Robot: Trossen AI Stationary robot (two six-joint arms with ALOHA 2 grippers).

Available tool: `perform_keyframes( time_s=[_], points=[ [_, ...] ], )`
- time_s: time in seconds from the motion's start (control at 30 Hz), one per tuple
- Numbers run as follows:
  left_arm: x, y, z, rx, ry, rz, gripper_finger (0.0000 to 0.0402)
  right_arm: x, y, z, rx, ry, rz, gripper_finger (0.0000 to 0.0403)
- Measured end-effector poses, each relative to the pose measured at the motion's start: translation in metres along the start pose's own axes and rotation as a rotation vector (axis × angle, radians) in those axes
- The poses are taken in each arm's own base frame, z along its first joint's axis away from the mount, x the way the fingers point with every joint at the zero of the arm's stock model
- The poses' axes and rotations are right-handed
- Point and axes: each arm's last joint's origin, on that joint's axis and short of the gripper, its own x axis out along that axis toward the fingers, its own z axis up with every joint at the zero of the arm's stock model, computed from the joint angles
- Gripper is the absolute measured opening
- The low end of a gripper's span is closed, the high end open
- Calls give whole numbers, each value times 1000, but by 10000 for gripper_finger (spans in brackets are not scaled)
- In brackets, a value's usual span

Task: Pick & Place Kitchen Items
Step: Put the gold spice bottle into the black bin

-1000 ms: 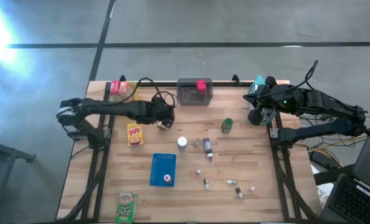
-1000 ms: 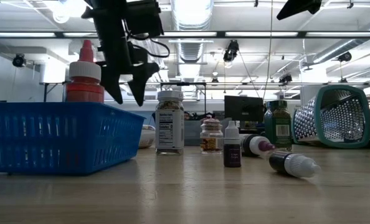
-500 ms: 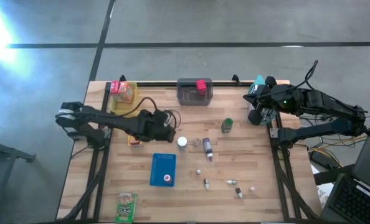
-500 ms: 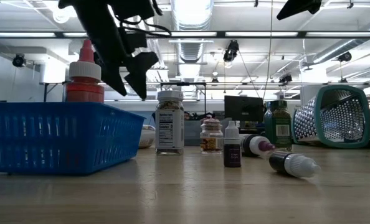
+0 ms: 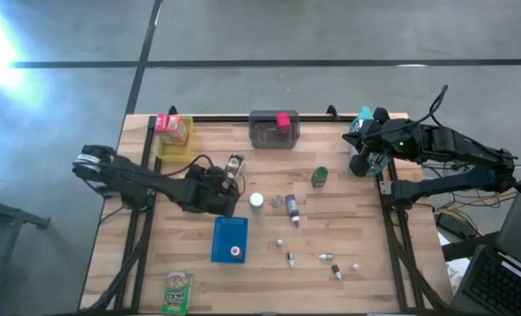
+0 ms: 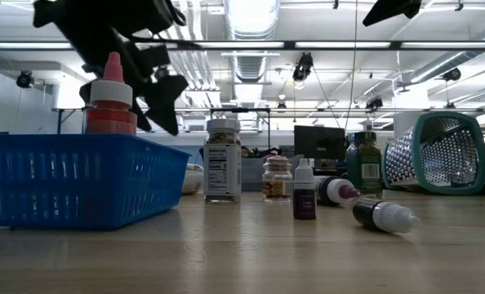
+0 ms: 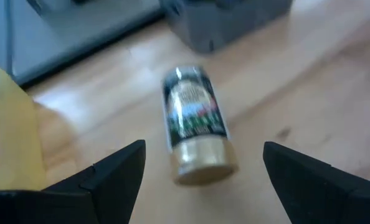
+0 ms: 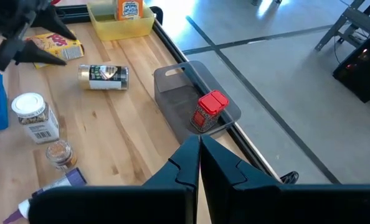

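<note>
From above, the left pincer [image 5: 218, 195] hung wide open and empty over the counter [image 5: 348, 219]; a jar [image 5: 235, 163] lay at its one o'clock, most groceries unsorted. Left wrist: jar [image 7: 194, 126] ahead, untouched. Right pincer [image 8: 199, 163] sat shut, empty.

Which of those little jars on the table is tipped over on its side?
The dark-labelled jar with the gold lid, lying flat just ahead of the open left gripper. The white-lidded jar and the small spice jar both stand upright.

wood table [image 5: 348, 237]: blue tray [image 5: 230, 239], grey bin [image 5: 274, 132], jars, bottles scattered.
</note>
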Motion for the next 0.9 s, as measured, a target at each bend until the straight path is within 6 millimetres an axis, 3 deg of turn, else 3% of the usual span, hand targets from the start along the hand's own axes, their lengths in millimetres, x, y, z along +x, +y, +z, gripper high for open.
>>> perform_keyframes(
  time_s=[0.27,0.37,0.67,0.9],
  points=[
    [-20,8,1,9,-209,-67,328,0,0,0,4,0,0,8],
    [-16,9,-6,-34,-281,-99,328,0,0,0,11,0,0,8],
    [7,23,-49,-23,-391,-266,331,0,0,0,10,0,0,8],
    [15,30,-59,52,-394,-274,388,0,0,0,11,0,0,8]
  ],
)
